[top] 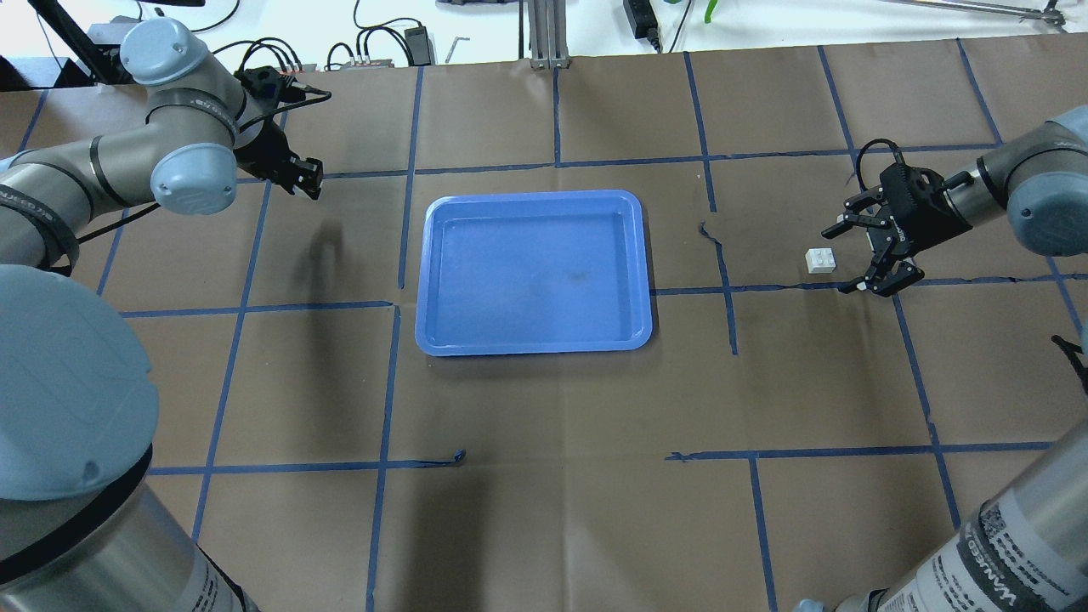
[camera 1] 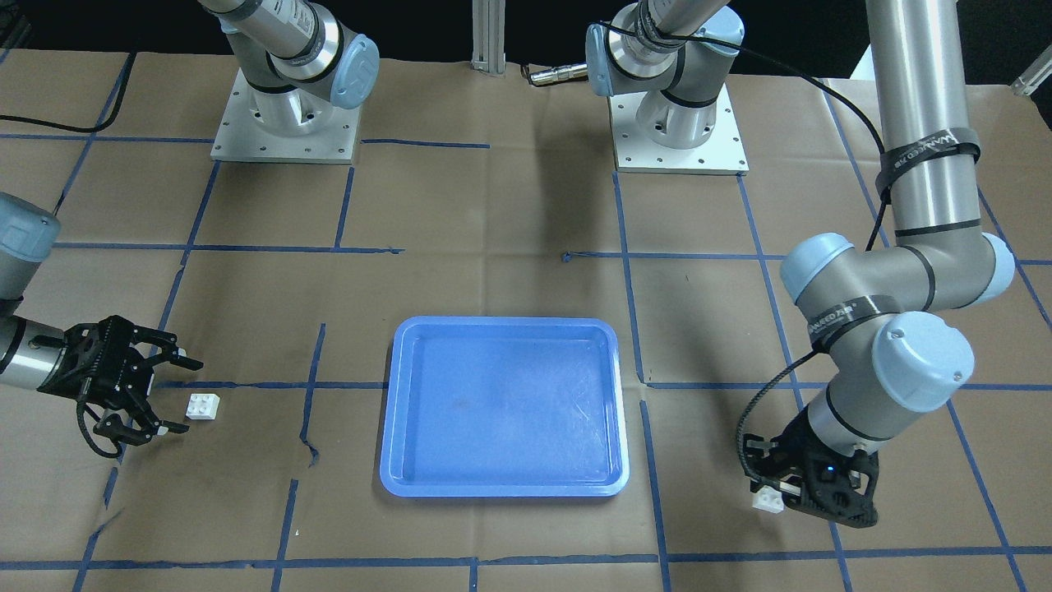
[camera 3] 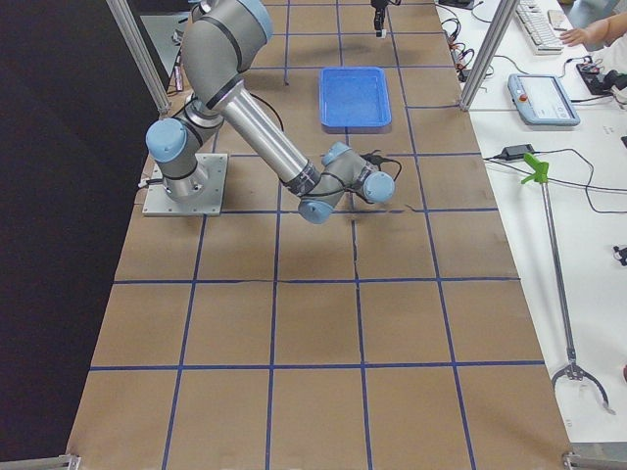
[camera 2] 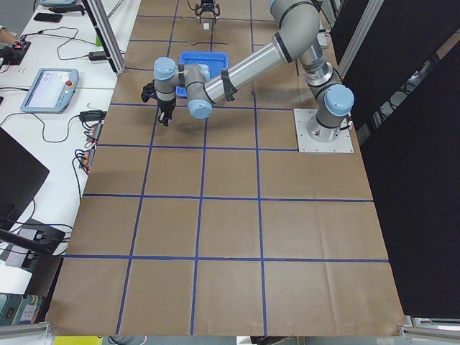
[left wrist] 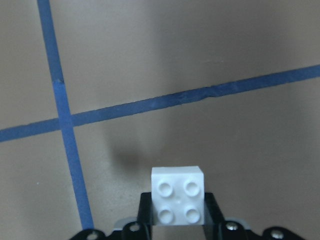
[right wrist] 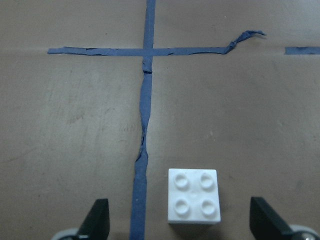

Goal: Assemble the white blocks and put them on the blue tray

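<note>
White plastic this small should be light, stiff, slick: grip its flat sides. Left of the blue tray [top: 510,255], your left fingers [left wrist: 213,215] pinch the held block [left wrist: 178,195]; right of it, your right fingers [right wrist: 98,222] gape wide by the loose block [right wrist: 194,195] on the counter [top: 552,425]

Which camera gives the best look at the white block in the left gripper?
Left wrist view: the block sits close, studs clear, in the left gripper. Front view shows a small white bit; outside these two views I can't make it out well.
</note>
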